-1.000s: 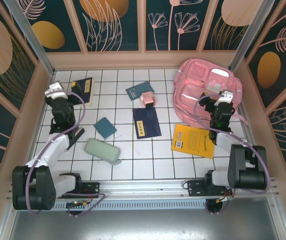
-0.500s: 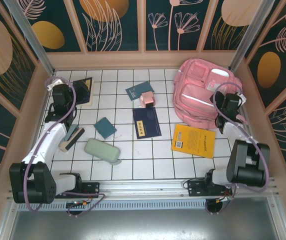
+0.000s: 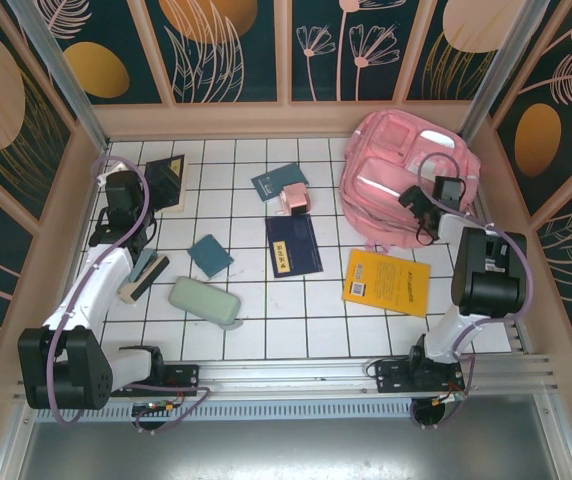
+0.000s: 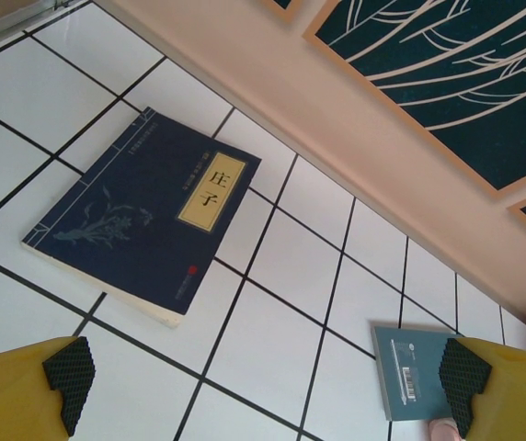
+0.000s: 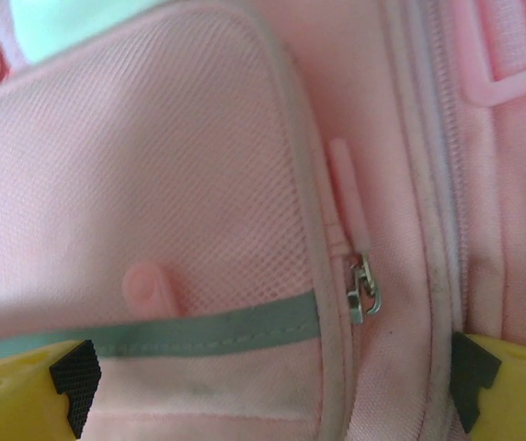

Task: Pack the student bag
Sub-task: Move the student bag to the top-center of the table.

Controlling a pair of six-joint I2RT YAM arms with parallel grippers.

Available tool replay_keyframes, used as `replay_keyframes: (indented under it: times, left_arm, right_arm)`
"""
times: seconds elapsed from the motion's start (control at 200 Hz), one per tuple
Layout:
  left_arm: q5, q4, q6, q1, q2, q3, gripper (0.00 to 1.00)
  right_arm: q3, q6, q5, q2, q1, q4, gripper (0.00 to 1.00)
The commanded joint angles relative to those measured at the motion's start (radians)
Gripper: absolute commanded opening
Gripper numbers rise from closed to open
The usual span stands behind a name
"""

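The student bag [image 3: 386,150] is a big pink backpack lying at the back right. My right gripper [image 3: 418,207] hovers close over its front, open, with nothing between the fingers. In the right wrist view the bag's mesh pocket [image 5: 153,184], a grey stripe [image 5: 199,326] and a metal zipper pull [image 5: 364,292] sit just above my right gripper [image 5: 272,381]. My left gripper [image 3: 156,182] is open at the back left, beside a dark blue book [image 3: 177,168]. The left wrist view shows that book [image 4: 143,230] ahead of my left gripper [image 4: 263,386], which holds nothing.
On the tiles lie a teal booklet [image 3: 279,180], a small pink case [image 3: 294,200], a navy book [image 3: 293,245], a yellow book [image 3: 386,282], a teal notebook [image 3: 210,256], a pale green pouch [image 3: 205,301] and a beige-and-dark block [image 3: 142,274]. Wooden walls enclose the table.
The right gripper has swung down and left onto the bag's front, and the bag has shifted a little leftward. The left gripper moved right toward the dark blue book, then held still.
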Motion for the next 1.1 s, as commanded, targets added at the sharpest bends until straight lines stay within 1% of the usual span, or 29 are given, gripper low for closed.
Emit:
replay_keyframes:
  times: [0.0, 0.335, 0.425, 0.6, 0.911, 0.976, 1.011, 1.096]
  left_arm:
    - [0.010, -0.019, -0.004, -0.002, -0.010, -0.009, 0.98]
    - [0.008, -0.020, 0.002, -0.002, 0.002, -0.019, 0.99]
    - [0.015, -0.016, 0.005, -0.002, 0.005, -0.026, 0.98]
    - [0.034, -0.021, -0.009, -0.004, 0.002, -0.035, 0.95]
    - [0.059, -0.030, -0.025, -0.020, 0.005, -0.026, 0.91]
    - [0.059, -0.037, -0.025, -0.027, 0.014, -0.014, 0.90]
    - [0.058, -0.038, -0.023, -0.034, 0.020, -0.008, 0.90]
    - [0.053, -0.041, -0.026, -0.052, 0.033, 0.004, 0.90]
  right_arm:
    - [0.017, 0.023, -0.132, 0.071, 0.089, -0.073, 0.99]
    - [0.065, 0.079, -0.133, 0.118, 0.316, -0.086, 0.99]
    - [0.107, 0.089, -0.134, 0.148, 0.386, -0.091, 0.99]
    - [0.216, 0.086, -0.141, 0.213, 0.491, -0.117, 0.99]
    - [0.385, 0.100, -0.174, 0.332, 0.640, -0.116, 0.99]
    - [0.422, 0.097, -0.172, 0.354, 0.647, -0.127, 0.99]
    - [0.434, 0.093, -0.166, 0.361, 0.668, -0.135, 0.99]
    - [0.436, 0.081, -0.137, 0.341, 0.669, -0.140, 0.99]
